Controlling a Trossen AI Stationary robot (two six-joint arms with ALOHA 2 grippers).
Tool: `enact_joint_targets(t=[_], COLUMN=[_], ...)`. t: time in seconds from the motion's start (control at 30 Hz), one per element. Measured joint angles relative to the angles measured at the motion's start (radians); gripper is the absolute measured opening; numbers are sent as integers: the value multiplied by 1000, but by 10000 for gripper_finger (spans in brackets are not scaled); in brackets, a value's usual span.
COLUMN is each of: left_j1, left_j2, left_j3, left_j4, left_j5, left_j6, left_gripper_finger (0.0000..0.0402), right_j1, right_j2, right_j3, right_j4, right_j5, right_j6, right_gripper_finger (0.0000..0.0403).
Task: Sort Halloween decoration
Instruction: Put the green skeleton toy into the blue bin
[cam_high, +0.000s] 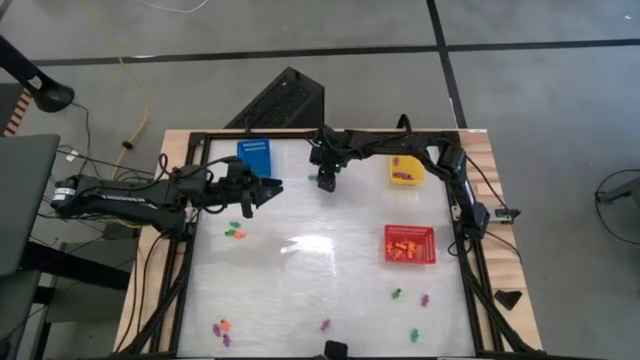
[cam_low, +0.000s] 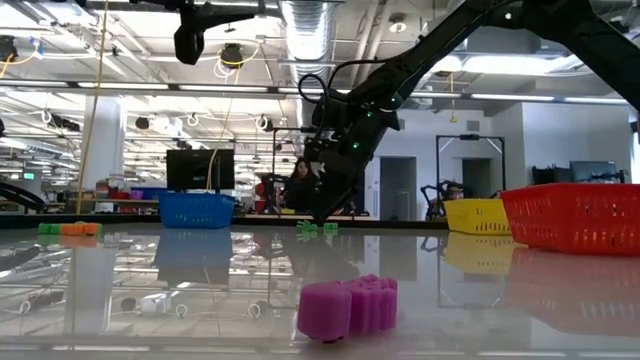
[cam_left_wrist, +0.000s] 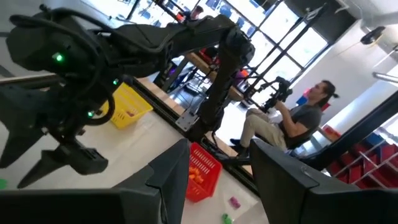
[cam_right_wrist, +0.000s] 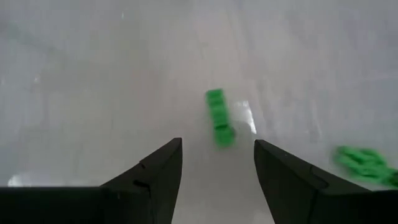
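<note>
- Overhead, we see the right gripper (cam_high: 326, 182) poised near the far edge of the white glossy counter (cam_high: 320, 290), between the blue perforated plastic basket (cam_high: 254, 155) and the yellow perforated plastic basket (cam_high: 405, 170).
- Its fingers (cam_right_wrist: 155, 171) stand apart and empty, with a small green block-shaped decoration piece (cam_right_wrist: 219, 117) lying on the counter just beyond the gap between them; a second green piece (cam_right_wrist: 367, 165) lies near it to one side.
- We find the left gripper (cam_high: 270, 186) raised near the counter's far left part, just beside the blue basket, its fingers (cam_left_wrist: 171, 171) apart and holding nothing.
- A red perforated plastic basket (cam_high: 410, 245) near the right edge holds orange pieces (cam_high: 404, 247).
- More tiny orange, green and purple pieces lie scattered: a few (cam_high: 236, 232) toward the left edge, a cluster (cam_high: 221, 328) at the near left corner, others (cam_high: 410, 297) toward the near right.
- At counter level, one purple knobbly piece (cam_low: 348, 306) sits close to the near edge.
- Beyond the counter, a person (cam_left_wrist: 289, 121) sits in the room.
</note>
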Motion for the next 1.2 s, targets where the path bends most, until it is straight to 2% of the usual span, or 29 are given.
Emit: enact_joint_targets(t=[0.53, 0.8, 0.93, 1.0, 1.1, 1.13, 1.2], left_j1=[0, 0, 0, 0, 0, 0, 0], left_j2=[43, 64, 73, 73, 75, 75, 75], left_j3=[-1, 0, 0, 0, 0, 0, 0], left_j4=[8, 48, 66, 70, 70, 70, 67], left_j5=[-48, -61, -86, -104, -122, -127, -130], left_j6=[-6, -13, -20, -32, -37, -37, -36], left_gripper_finger=[157, 158, 158, 158, 158, 158, 158], right_j1=[8, 38, 52, 54, 47, 44, 32], right_j2=[0, -1, -1, -1, -1, -2, -21], right_j3=[0, 0, -1, 0, -1, -1, -3], right_j4=[16, -17, -13, -16, -23, -26, -51], right_j5=[8, 78, 86, 86, 86, 86, 103], right_j6=[-57, -215, -245, -228, -177, -155, -83], right_gripper_finger=[229, 202, 161, 120, 35, 22, 24])
